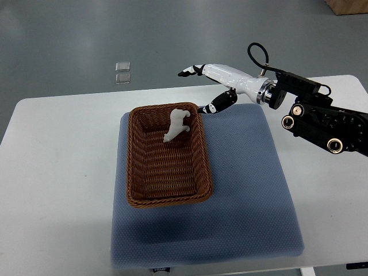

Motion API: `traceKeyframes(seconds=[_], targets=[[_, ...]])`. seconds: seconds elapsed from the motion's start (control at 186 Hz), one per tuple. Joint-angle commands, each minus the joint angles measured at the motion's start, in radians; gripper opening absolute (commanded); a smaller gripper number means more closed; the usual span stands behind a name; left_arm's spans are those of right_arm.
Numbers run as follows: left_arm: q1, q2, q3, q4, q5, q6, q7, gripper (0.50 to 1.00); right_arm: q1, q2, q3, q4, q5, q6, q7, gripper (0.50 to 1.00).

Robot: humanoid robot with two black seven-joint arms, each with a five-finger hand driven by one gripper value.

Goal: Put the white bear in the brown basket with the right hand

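Note:
The white bear (pixel 177 123) lies inside the brown wicker basket (pixel 141 195), near its far end. My right hand (pixel 204 86) hovers just beyond the basket's far right corner. Its fingers are spread and hold nothing; the long fingers (pixel 191 71) point left and the thumb (pixel 218 104) points down toward the basket's rim. The hand is apart from the bear. The left arm is out of view.
The basket sits on a blue-grey mat (pixel 247 190) on a white table (pixel 57 172). Two small clear squares (pixel 122 72) lie on the grey floor beyond the table's far edge. A wooden box corner (pixel 348 6) shows at top right.

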Motion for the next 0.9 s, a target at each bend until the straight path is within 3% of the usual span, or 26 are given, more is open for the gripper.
traceKeyframes(seconds=[0.0, 0.215, 0.522, 0.893], targets=[[0.000, 0.000, -0.001, 0.000, 0.000, 0.000, 0.000, 1.000, -0.010, -0.006, 0.016, -0.002, 0.011, -0.001, -0.003, 0.870], [0.000, 0.000, 0.000, 0.000, 0.000, 0.000, 0.000, 1.000, -0.115, 0.003, 0.155, -0.036, 0.149, -0.006, -0.007, 0.895], [0.000, 0.000, 0.000, 0.000, 0.000, 0.000, 0.000, 1.000, -0.227, -0.003, 0.324, -0.140, 0.585, -0.006, -0.007, 0.911], [0.000, 0.000, 0.000, 0.000, 0.000, 0.000, 0.000, 1.000, -0.273, -0.032, 0.346, -0.192, 0.985, 0.002, -0.007, 0.919]])
